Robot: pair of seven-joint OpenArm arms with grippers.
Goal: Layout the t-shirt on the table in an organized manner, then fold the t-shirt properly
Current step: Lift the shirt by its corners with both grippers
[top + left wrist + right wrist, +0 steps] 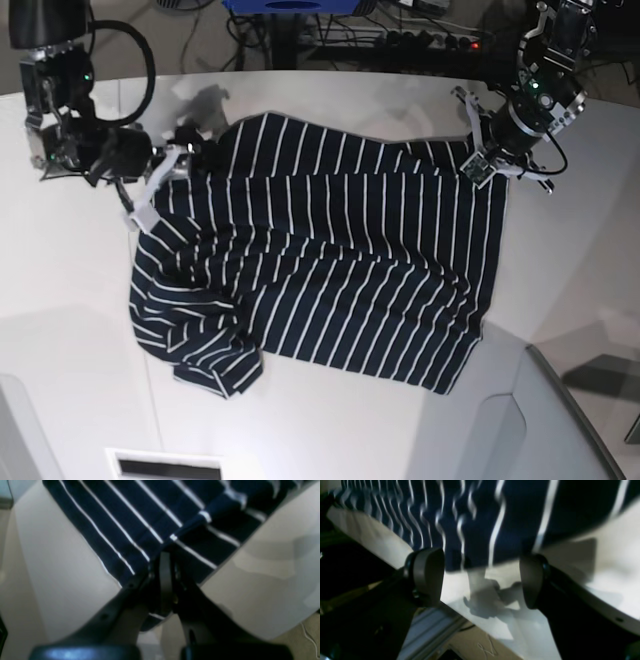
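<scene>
The t-shirt (320, 255) lies spread on the white surface (560, 260), rumpled, with its lower-left corner bunched and curled over in the base view.

Base view: only this view shows the whole garment and both arms. The left end effector (478, 160) sits at the shirt's upper-right corner; the right end effector (160, 185) sits at the upper-left edge. Finger positions are too small to read here.

Left wrist view: the left end effector (166, 580) is closed, its fingers pinched together on a corner of the t-shirt (140, 517). A fold of fabric rises just above the pinch point. The surface (57, 575) shows on both sides of the cloth. The fingertips themselves are dark and blurred against the navy fabric.

Right wrist view: the right end effector (482, 580) stands open, its two pads (427, 576) well apart with bare surface (607, 565) visible between them. The hem of the t-shirt (480, 530) lies just beyond the pads. Motion blur smears the stripes, so contact between pads and cloth cannot be determined.
</scene>
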